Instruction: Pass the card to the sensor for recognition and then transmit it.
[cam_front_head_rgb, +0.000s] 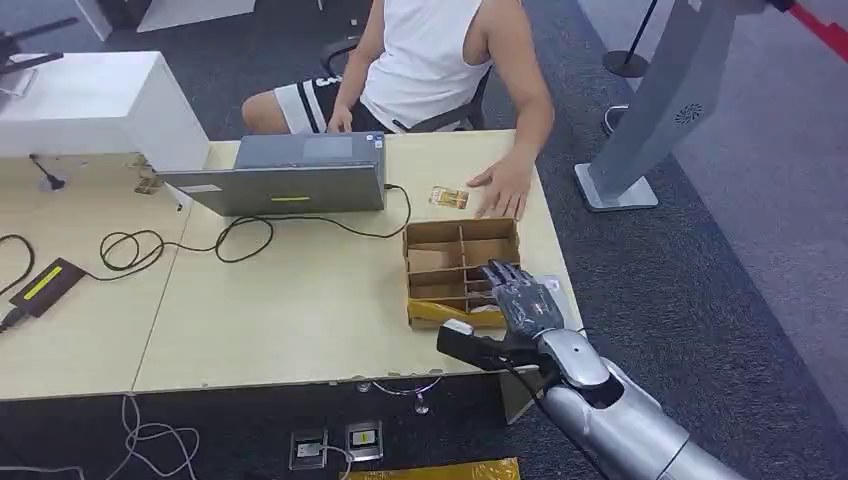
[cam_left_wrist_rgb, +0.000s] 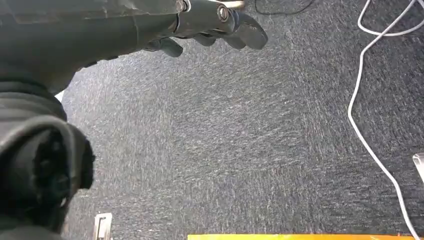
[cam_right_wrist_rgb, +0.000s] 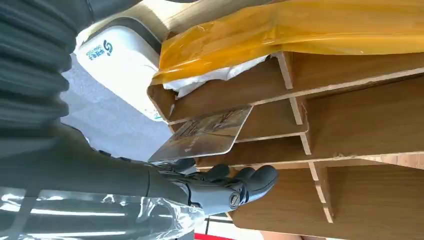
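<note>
The card (cam_right_wrist_rgb: 202, 135) is loose beneath the right robot hand's open fingers above the divided wooden box (cam_front_head_rgb: 432, 262) on the pale worktop (cam_front_head_rgb: 290, 310). The left robot hand (cam_left_wrist_rgb: 210, 25) hangs over grey carpet (cam_left_wrist_rgb: 250, 140), fingers loosely curled, holding nothing. A person's hand (cam_front_head_rgb: 500, 188) rests beside a laptop (cam_front_head_rgb: 290, 175).

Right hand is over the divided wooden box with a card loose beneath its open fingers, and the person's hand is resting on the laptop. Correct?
Not quite. The person's hand rests on the table, beside a card, not on the laptop; the head view shows it. The right hand is over the box, another card loose beneath its open fingers.
</note>
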